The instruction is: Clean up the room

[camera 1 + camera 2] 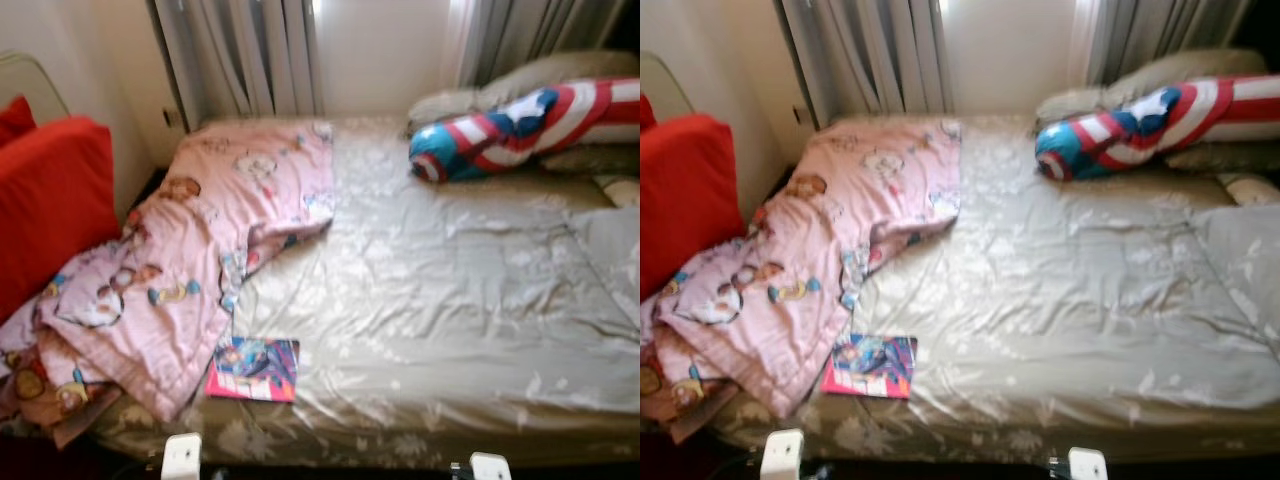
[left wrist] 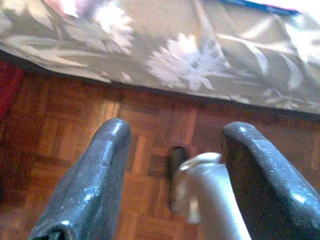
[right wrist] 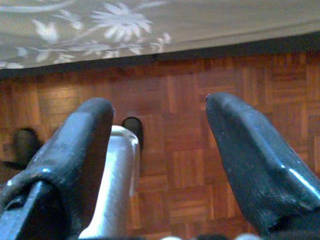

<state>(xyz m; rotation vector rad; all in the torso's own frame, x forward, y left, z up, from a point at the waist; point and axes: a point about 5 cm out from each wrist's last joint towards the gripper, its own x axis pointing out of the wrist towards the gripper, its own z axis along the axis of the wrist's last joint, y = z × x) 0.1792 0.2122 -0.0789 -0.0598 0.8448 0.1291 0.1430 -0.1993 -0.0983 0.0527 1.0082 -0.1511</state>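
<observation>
Bed (image 1: 470,330): the largest thing here, covered by a shiny grey-gold sheet with a flower print along its near edge; slick, wrinkled fabric that will slide under anything dragged across it.
Pink blanket (image 1: 190,260): a cartoon-printed quilt, bunched on the bed's left side and spilling over the near-left corner toward the parquet floor (image 2: 150,150). It looks soft, limp and fairly bulky, light for its size. Best taken by a pinch on a folded edge or a corner, probably with both arms, since one hold would only lift a fold.
Red cushion (image 1: 50,200): propped just left of the bed, touching the blanket's edge; soft, and easy to squeeze at a corner.
Shield-print bolster (image 1: 510,125): a long red, white and blue striped pillow lying near the head of the bed, against grey pillows (image 1: 520,80); soft and light, likely to sag unless held near the middle.
Book (image 1: 254,368): a thin, bright, glossy-covered one lying flat on the sheet near the front edge, just beside the blanket. Stiff, light, probably slippery; flat on soft bedding, its near edge seems the place to nip.
Left gripper (image 2: 175,165): fingers spread apart, empty, high over the floor before the bed.
Right gripper (image 3: 160,150): likewise spread and empty, above the floor.
</observation>
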